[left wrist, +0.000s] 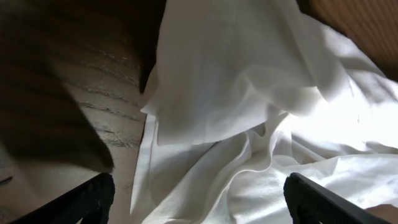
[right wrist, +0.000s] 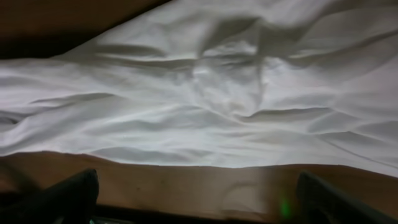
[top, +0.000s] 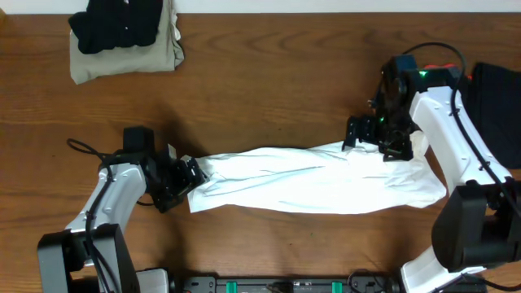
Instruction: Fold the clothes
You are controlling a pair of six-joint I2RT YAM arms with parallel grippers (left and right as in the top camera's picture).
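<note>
The white shirt (top: pixel 317 181) lies across the table's middle as a long, wrinkled, folded strip. My left gripper (top: pixel 189 174) sits at its left end, open. In the left wrist view bunched white cloth (left wrist: pixel 249 124) spreads between the two dark fingertips (left wrist: pixel 87 199), which stand wide apart without pinching it. My right gripper (top: pixel 374 138) hovers over the shirt's far right edge, also open. In the right wrist view only bare wood shows between its fingertips (right wrist: pixel 68 196), and the shirt (right wrist: pixel 205 99) lies just beyond them. More clothes sit at the table's edges.
A folded pile, a black garment (top: pixel 118 24) on a khaki one (top: pixel 122 63), sits at the back left. Another black garment (top: pixel 492 89) lies at the right edge behind my right arm. The wooden table (top: pixel 269 89) shows bare behind the shirt.
</note>
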